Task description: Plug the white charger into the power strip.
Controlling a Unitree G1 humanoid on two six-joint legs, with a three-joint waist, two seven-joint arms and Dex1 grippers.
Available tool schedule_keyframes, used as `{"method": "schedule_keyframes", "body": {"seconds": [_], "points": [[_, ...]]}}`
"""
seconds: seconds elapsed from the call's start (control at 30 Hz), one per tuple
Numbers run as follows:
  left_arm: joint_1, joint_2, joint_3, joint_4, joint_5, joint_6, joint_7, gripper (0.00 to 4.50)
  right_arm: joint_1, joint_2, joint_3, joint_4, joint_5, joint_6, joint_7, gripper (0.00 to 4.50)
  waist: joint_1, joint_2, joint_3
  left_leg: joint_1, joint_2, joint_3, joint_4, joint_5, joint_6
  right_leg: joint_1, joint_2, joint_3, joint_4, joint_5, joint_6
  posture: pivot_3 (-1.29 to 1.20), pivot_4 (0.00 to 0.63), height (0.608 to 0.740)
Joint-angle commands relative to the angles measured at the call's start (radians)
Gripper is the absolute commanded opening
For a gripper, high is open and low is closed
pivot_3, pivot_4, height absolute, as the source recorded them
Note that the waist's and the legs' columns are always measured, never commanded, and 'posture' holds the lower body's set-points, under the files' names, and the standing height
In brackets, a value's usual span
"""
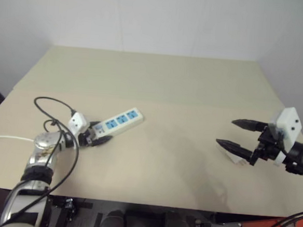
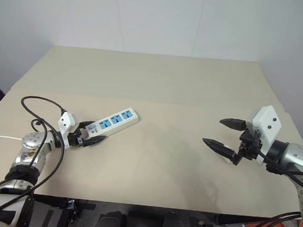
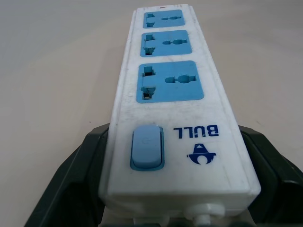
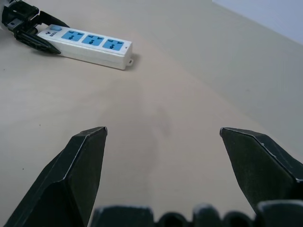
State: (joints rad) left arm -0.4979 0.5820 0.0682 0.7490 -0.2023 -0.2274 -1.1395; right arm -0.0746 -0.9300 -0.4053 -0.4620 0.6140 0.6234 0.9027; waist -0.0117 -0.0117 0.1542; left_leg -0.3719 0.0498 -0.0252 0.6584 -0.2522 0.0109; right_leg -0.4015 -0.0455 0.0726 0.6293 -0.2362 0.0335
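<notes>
tabletop: broad beige tabletop (image 1: 159,83) | strip: long white power strip with three blue sockets (image 1: 121,120) at left, switch end clamped by closed left hand (image 1: 94,138) | right hand (image 2: 224,134): open, empty, over small white blocky charger (image 1: 235,157) | risk: strip may skid or charger tip when grasped

Left end effector (image 2: 90,139) low at near left, fingers clamped on the power strip. Right end effector (image 2: 224,134) raised at right, fingers spread wide, pointing left.

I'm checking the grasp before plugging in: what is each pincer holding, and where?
Left pincer grips the power strip by its switch end. Right pincer is open, holding nothing.
</notes>
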Motion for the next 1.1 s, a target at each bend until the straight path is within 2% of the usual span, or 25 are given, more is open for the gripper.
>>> {"method": "schedule_keyframes", "body": {"seconds": [0.03,0.23,0.33,0.67,0.87,1.1], "points": [[0.02,-0.028,-0.043,-0.067,-0.01,0.046,-0.06,3.34,-0.012,-0.018,-0.035,-0.005,0.014,0.0,0.0,4.5,0.001,0.0,0.0,0.0,0.0,0.0,0.0,0.0,0.0,0.0,0.0,0.0,0.0,0.0,0.0,0.0,0.15,0.74],[-0.005,-0.069,-0.106,-0.221,-0.037,0.127,-0.165,3.34,-0.017,-0.025,-0.03,0.017,0.0,-0.011,0.003,4.5,0.007,0.0,0.0,-0.001,0.0,0.0,0.0,0.0,0.0,-0.001,0.0,0.0,0.0,0.0,0.0,0.0,0.15,0.74],[-0.04,-0.102,-0.152,-0.236,-0.024,0.137,-0.211,3.34,-0.026,-0.025,-0.025,0.029,-0.006,-0.017,0.002,4.5,0.006,0.0,0.0,-0.002,0.0,0.0,0.0,0.0,0.0,-0.001,0.0,0.0,0.0,0.0,0.0,0.0,0.15,0.74],[-0.181,-0.229,-0.271,-0.054,0.088,-0.048,-0.247,3.34,-0.023,-0.038,-0.028,0.065,-0.045,-0.025,0.002,4.5,0.002,-0.001,0.001,-0.004,-0.001,-0.001,0.001,0.0,0.0,-0.001,0.0,0.0,-0.002,0.0,0.0,0.0,0.15,0.74],[-0.187,-0.224,-0.295,0.025,0.117,-0.124,-0.285,3.34,-0.015,-0.108,-0.018,0.088,-0.068,0.053,-0.003,4.5,-0.001,-0.001,0.0,-0.003,-0.001,-0.001,0.001,0.0,0.0,-0.001,0.0,0.0,-0.002,0.0,0.0,0.0,0.15,0.74],[-0.166,-0.218,-0.301,0.03,0.122,-0.142,-0.285,3.34,-0.098,-0.209,0.113,0.131,-0.103,0.226,-0.046,4.5,-0.005,0.0,0.0,-0.002,-0.001,-0.001,0.0,0.0,0.0,-0.001,0.0,0.0,-0.002,0.0,0.001,0.0,0.15,0.74]]}}
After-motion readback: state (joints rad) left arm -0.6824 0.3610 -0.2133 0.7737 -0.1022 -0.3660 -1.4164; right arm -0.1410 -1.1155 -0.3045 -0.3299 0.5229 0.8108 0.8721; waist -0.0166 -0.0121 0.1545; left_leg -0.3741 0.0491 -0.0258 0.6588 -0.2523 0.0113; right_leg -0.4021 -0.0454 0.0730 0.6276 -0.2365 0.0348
